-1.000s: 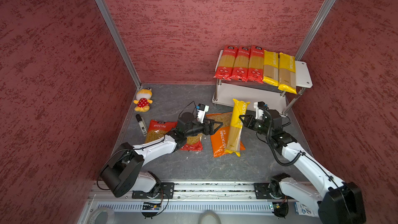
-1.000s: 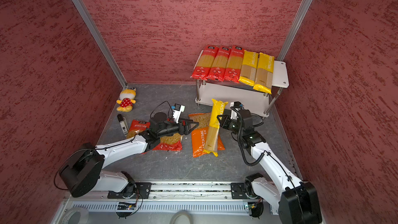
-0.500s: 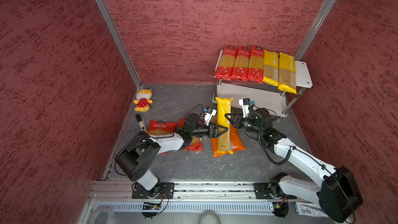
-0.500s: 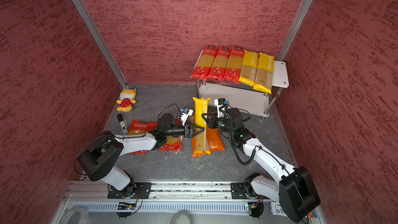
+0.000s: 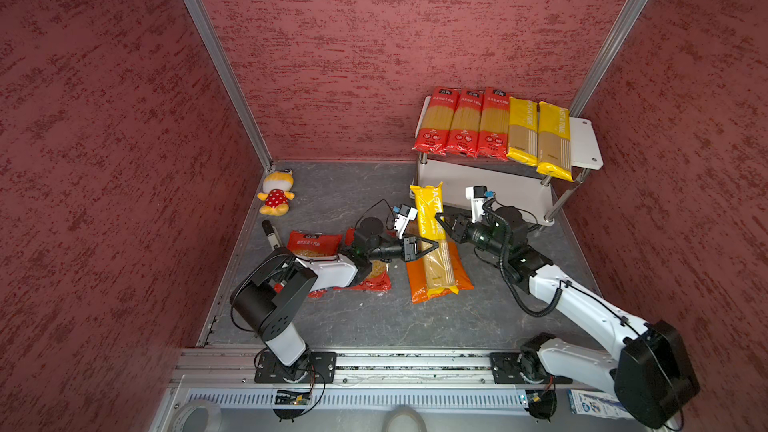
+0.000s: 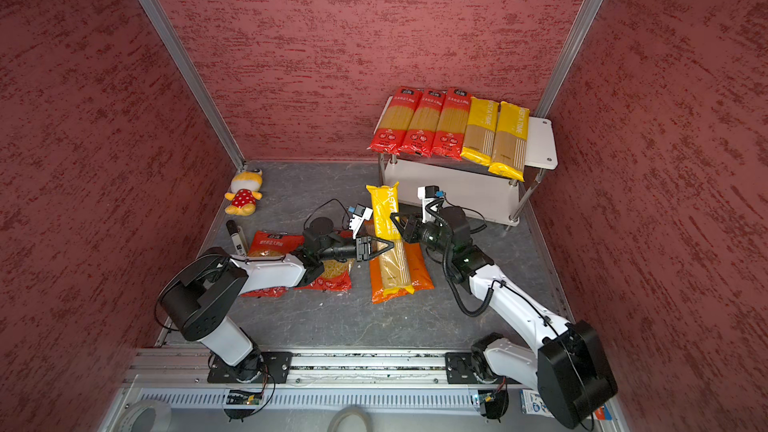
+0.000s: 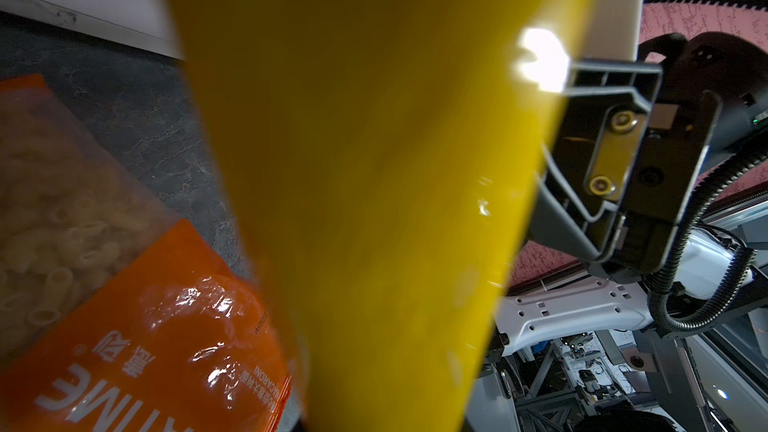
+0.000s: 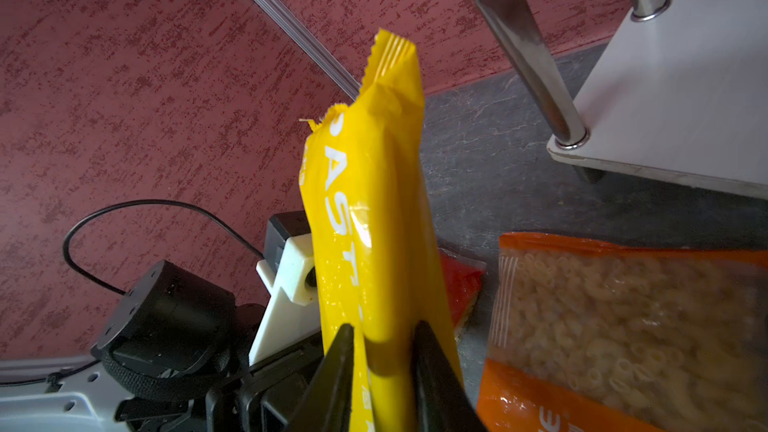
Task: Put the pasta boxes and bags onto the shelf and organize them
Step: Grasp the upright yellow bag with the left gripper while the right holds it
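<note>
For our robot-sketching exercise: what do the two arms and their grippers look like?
The left arm and right arm have white shells joined by bulky black joints. The left gripper and right gripper are black and taper to points. A ribbed black hose runs along the right arm; a thin black wire loops at the left wrist.

Change over the last second: the right gripper (image 5: 441, 224) has carried the yellow PASTATIME bag (image 5: 429, 209) sideways, from well beyond the tips of the left gripper (image 5: 424, 248) to between its jaws. Those jaws, wide apart at the start, have drawn in onto the bag's middle, just below the right gripper's hold. The left gripper (image 5: 332, 272) has moved only a little to meet it. The right gripper's fingers (image 8: 336, 367) now flank the bag's upper part; whether their pinch has slackened cannot be told
</note>
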You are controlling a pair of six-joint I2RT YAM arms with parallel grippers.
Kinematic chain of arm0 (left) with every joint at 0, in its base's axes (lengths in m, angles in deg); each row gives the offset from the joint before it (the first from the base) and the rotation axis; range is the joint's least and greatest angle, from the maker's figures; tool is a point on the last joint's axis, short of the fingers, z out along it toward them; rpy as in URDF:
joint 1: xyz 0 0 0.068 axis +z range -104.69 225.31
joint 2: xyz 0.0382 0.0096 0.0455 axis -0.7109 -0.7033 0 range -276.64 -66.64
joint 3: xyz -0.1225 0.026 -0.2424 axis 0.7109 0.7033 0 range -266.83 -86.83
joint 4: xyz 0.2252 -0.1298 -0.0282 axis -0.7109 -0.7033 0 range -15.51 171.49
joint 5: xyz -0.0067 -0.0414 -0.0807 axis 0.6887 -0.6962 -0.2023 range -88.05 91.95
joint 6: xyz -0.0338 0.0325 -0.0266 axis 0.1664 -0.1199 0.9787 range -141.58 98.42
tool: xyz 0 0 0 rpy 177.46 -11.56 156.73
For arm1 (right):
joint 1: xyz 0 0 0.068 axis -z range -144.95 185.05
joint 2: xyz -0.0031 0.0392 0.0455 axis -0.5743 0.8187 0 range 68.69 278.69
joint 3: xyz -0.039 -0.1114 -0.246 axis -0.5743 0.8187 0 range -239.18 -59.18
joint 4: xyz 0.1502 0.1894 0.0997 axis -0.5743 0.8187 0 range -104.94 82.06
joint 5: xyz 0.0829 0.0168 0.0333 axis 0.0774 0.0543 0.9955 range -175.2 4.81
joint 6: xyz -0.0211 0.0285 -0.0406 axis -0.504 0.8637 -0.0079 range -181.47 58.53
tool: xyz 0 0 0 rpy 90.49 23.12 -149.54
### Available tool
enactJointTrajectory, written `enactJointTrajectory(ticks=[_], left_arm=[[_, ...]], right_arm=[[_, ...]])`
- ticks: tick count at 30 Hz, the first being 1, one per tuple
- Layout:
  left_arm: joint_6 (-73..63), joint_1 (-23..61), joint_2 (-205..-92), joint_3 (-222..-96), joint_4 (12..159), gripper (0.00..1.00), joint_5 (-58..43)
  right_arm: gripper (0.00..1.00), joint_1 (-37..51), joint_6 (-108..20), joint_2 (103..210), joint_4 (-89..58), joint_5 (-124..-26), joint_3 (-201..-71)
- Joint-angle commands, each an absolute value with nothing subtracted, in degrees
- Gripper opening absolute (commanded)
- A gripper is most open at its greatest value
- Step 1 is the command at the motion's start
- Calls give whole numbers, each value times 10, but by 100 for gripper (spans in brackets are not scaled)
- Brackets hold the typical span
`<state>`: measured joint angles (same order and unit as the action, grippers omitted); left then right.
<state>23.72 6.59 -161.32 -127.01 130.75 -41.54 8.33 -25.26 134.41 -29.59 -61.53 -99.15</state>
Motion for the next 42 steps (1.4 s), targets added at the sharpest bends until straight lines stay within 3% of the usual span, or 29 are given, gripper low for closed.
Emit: enactJointTrajectory(ticks=[1,8,13,21,33,42], left_arm=[[246,62,-1610,-1292,1375,14,-442],[252,83,-1575,-1284,1374,11,-433],[246,85,-1554,-1292,1357,8,-417],[232,112,-1505,-1292,1316,8,-364],[271,108,-1490,-1294,1347,9,-337],[291,109,-1492,-1302,1358,19,-347]], right_arm=[[34,78,-265,1324,-320,-597,-1014],[57,123,-265,1261,-268,-574,-975],[67,126,-278,1244,-215,-546,-948],[68,102,-227,1202,-307,-505,-865],[58,64,-227,1294,-378,-459,-887],[23,61,-201,1300,-445,-431,-885]])
